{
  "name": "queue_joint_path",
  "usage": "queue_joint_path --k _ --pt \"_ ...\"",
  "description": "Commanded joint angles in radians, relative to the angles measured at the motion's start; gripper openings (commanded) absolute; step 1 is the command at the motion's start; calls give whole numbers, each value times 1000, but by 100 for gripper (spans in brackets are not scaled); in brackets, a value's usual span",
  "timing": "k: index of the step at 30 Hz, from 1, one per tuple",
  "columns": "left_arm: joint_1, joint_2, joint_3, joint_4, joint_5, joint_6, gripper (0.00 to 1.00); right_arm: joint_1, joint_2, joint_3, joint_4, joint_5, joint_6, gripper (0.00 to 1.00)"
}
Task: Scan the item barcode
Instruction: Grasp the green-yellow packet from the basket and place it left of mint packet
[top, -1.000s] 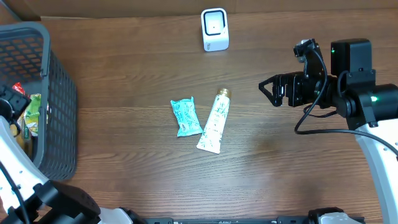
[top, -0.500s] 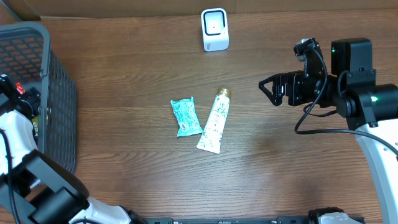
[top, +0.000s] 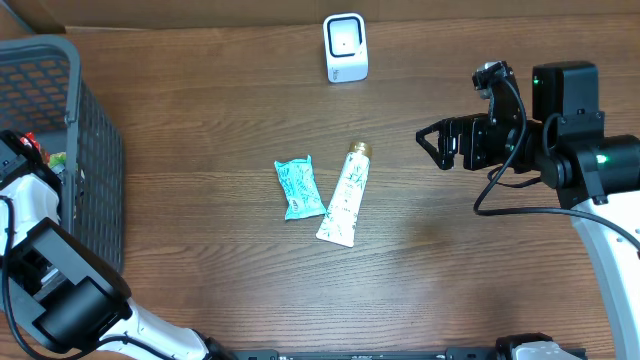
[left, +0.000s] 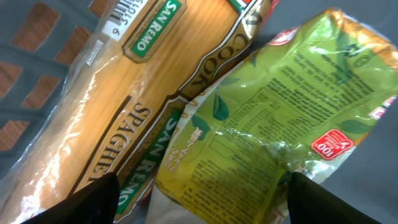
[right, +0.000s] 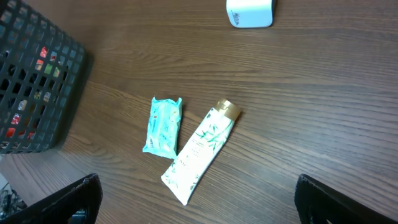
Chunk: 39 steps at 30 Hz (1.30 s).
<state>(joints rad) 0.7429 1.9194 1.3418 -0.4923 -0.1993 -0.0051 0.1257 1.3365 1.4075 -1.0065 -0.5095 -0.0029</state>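
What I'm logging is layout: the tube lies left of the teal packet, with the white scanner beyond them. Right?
Not quite: the overhead view shows the tube right of the teal packet; the white scanner is beyond them.

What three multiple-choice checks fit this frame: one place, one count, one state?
1. Where is the white scanner?
A. At the table's far edge, beyond the tube
B. Inside the basket
C. Lying flat at the near edge

2. How many products lie near the middle of the table?
A. One
B. Two
C. Four

3. The right gripper: how do its jaws stand?
A. Shut on the tube
B. Open and empty
C. Shut on the scanner

Key:
1 A, the overhead view shows it standing at the far edge, past the tube's cap.
2 B, only the teal packet and the tube lie there, side by side.
3 B, the right wrist view shows both fingers wide apart with nothing between them.
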Motion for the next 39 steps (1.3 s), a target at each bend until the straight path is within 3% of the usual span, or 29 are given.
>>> queue_joint_path --k 1,13,15,16,17,19,23,28,39 --pt "-6 13 -4 -5 -21 -29 77 -2 -1 19 6 -8 -1 99" --pt "-31 142 -4 -23 13 -28 68 -2 -1 19 5 -8 0 99" --pt "-36 142 -4 -24 12 -28 56 -2 -1 19 6 -8 0 99" --pt "-37 140 -1 -23 12 -28 45 -2 -1 19 6 -8 0 99" --pt "-37 139 7 -30 9 -28 24 -2 -1 19 6 -8 0 99" --pt "-37 139 33 -58 9 -29 5 -2 -1 19 6 -8 -1 99" --pt "-37 139 135 -156 11 -63 4 -2 -1 19 6 -8 -1 99" --pt "-37 139 391 -401 72 -70 4 -2 -1 19 8 -8 -1 99" --pt "-61 139 1201 -1060 513 -69 4 -2 -1 19 9 -9 0 99"
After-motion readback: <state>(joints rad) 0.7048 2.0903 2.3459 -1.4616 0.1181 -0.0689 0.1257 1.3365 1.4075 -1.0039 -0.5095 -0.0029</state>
